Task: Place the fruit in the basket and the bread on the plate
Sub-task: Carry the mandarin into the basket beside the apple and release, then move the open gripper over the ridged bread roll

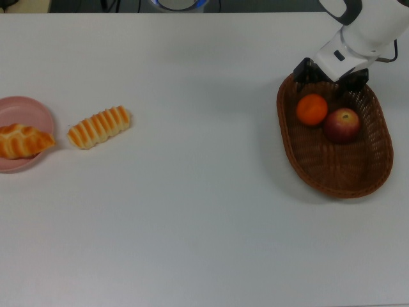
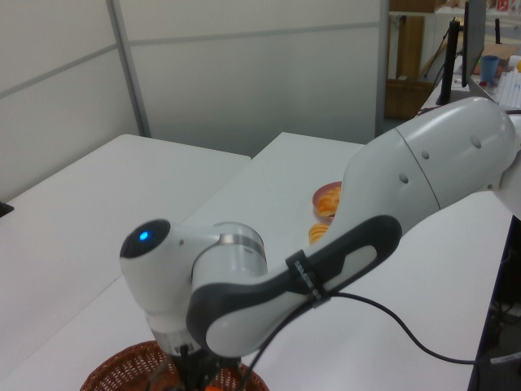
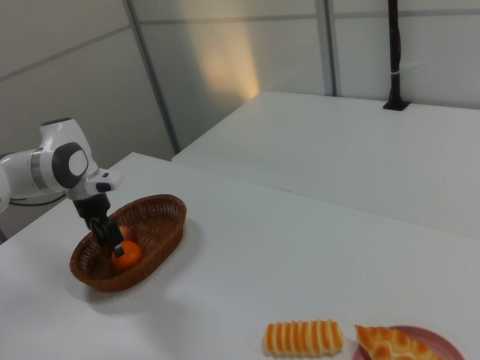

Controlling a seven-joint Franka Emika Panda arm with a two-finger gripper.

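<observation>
The orange mandarin [image 1: 312, 109] lies inside the brown wicker basket [image 1: 355, 171], touching the dark red apple [image 1: 342, 125]. My gripper [image 1: 330, 78] stands open over the basket's far rim, its dark fingers [image 1: 305, 69] spread apart and nothing between them. In the right view the gripper [image 3: 107, 229] hangs just above the mandarin [image 3: 126, 255] and partly hides the apple [image 3: 129, 232]. Far to the top view's left, the croissant-like bread [image 1: 23, 141] rests on the pink plate [image 1: 22, 109]. The striped roll [image 1: 99, 126] lies on the table beside the plate.
The white table [image 1: 192, 211] spans the whole top view, and the arm's body [image 2: 269, 285] crosses the left view, hiding part of the basket [image 2: 122, 365]. A second white table [image 3: 360, 142] stands behind in the right view.
</observation>
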